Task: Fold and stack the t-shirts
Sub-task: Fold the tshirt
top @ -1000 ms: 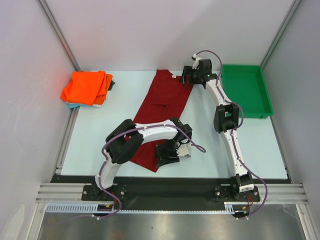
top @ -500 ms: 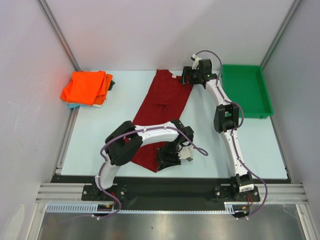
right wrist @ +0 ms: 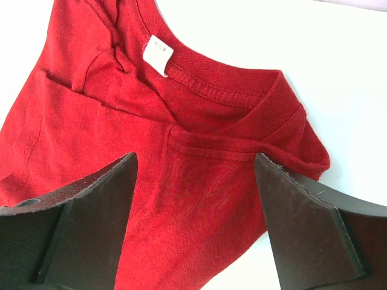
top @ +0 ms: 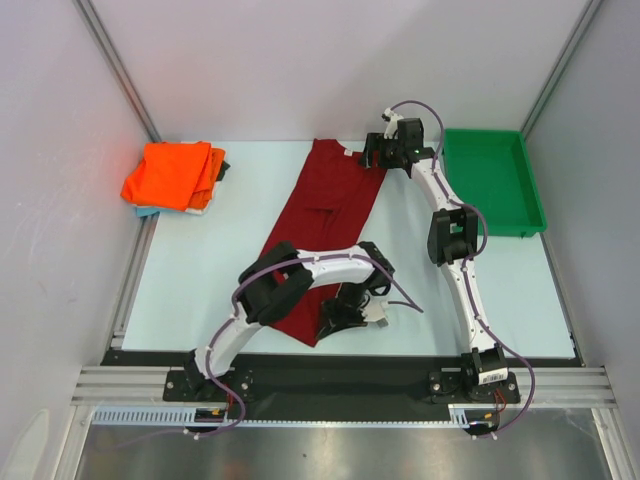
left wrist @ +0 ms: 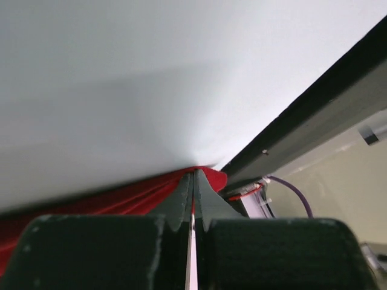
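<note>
The maroon t-shirt [top: 325, 215], a light, limp knit folded into a long strip, lies slantwise on the pale bench [top: 200, 270], collar at the far end and hem near the arms, well apart from the folded orange t-shirt [top: 170, 175] in the far left corner. The left claw [left wrist: 193, 175] is pinched together on the hem corner, and the right claw [right wrist: 195, 163] hangs spread wide over the ribbed collar. Such floppy cloth will likely sag and drag, so the stitched hem and collar band look like the firmest holds.
</note>
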